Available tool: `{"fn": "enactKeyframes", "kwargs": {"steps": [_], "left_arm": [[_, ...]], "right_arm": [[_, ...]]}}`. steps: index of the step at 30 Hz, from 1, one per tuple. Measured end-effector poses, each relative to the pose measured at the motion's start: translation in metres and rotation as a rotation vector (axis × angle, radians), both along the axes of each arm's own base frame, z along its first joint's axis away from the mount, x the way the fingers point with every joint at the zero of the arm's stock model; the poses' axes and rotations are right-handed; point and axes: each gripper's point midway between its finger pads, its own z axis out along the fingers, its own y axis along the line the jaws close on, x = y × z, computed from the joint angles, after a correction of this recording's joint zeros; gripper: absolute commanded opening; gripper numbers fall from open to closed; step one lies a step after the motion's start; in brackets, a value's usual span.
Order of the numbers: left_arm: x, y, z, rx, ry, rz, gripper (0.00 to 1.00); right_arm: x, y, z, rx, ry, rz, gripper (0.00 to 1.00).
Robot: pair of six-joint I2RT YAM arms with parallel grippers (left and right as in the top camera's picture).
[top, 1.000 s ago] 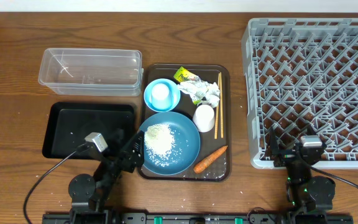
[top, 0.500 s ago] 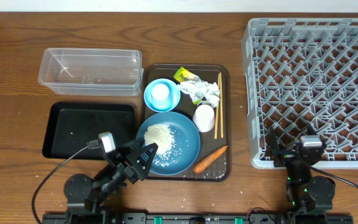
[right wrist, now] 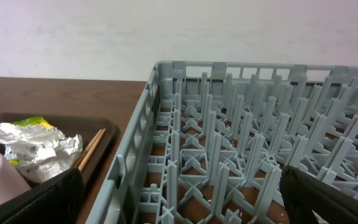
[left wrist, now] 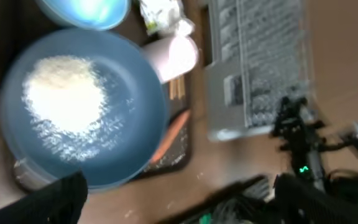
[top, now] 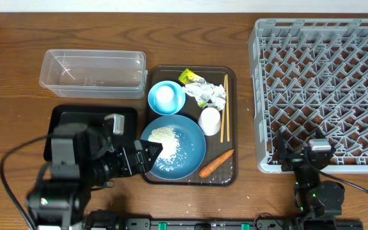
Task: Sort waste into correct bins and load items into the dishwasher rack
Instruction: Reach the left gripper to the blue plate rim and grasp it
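Black tray (top: 69, 115) half hidden; rack (top: 259, 96) cropped right.

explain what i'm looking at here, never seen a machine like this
A robot: two arms at a wooden table, each with a two-finger pincer. One picture looks down; the other two come from cameras on the wrists. A dark brown serving tray carries a large blue round plate with white rice, an orange carrot, a light-blue bowl holding a white cup, another white cup, wooden chopsticks, crumpled white paper and a yellow-green wrapper. Left of it lie a shallow black tray and a clear plastic tub; right, a grey plastic rack. The left pincer is open by the plate's edge, the right pincer open at the rack's near edge. Neither holds anything.
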Motion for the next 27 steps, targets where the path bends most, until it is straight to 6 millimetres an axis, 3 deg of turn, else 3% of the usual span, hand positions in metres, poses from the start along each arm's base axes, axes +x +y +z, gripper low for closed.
{"fn": "enactKeyframes", "kwargs": {"steps": [5,18,27], "left_arm": [[-0.001,-0.006,0.005,0.158,0.043,-0.098,0.98],[-0.007,-0.027,-0.03,0.478,0.073,-0.153,0.98],[0.003,-0.079,-0.057,0.547,0.064,-0.239,0.98]], "right_arm": [[0.0,0.0,0.0,0.0,0.0,0.0,0.99],[0.0,0.0,0.0,0.0,0.0,0.0,0.99],[0.0,0.0,0.0,0.0,0.0,0.0,0.99]]}}
